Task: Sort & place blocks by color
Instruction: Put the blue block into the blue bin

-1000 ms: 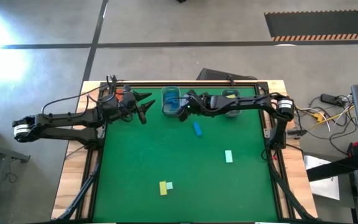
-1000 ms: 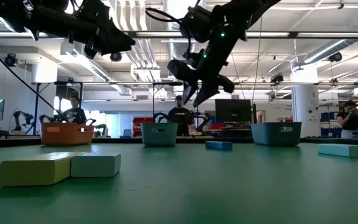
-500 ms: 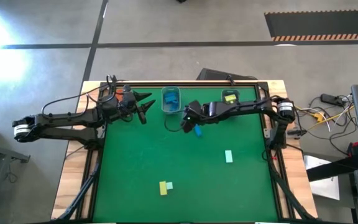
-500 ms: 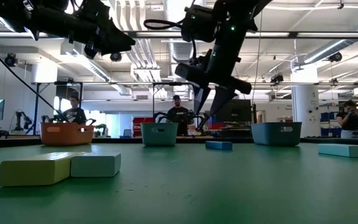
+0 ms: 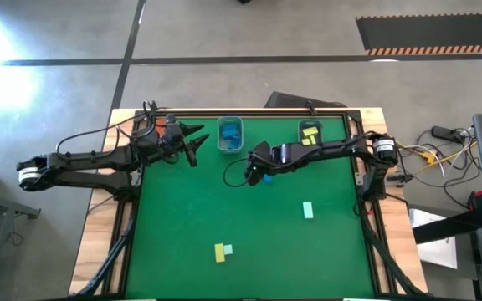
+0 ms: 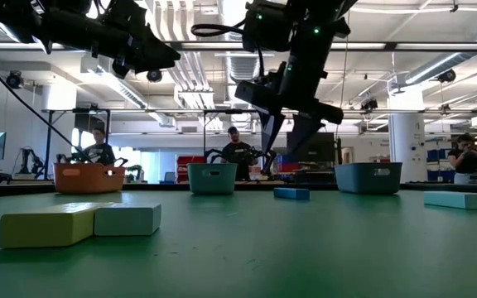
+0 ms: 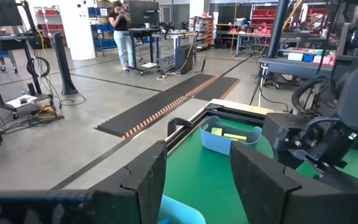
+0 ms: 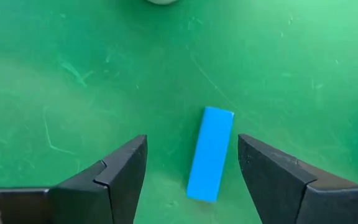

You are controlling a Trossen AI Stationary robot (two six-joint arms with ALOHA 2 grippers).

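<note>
**Right gripper hangs open over a blue block near mid-table**

The blue block [image 8: 210,154] lies flat on the green table [image 5: 224,209], a little toward twelve o'clock from the table's centre. In the high view the right gripper [image 5: 260,170] covers most of it, so only a sliver shows there; the right wrist view shows it whole, lying between the two spread fingers [image 8: 114,174], untouched. In the low view it sits low and far [image 6: 291,193], with the gripper [image 6: 292,136] hanging above it, clear of it.

A pale mint block [image 5: 308,210] lies toward four o'clock, alone. At six o'clock a yellow block [image 5: 219,252] and a smaller mint block [image 5: 228,249] touch side by side. The blue bin [image 5: 230,135] at twelve o'clock holds blue pieces, their number hard to make out; the grey bin [image 5: 310,131] toward one o'clock holds yellow ones.

The right arm reaches in from three o'clock, bent down at the wrist. The left gripper [image 5: 196,139] waits at eleven o'clock, raised, its fingers [image 7: 145,180] apart and holding nothing.
</note>
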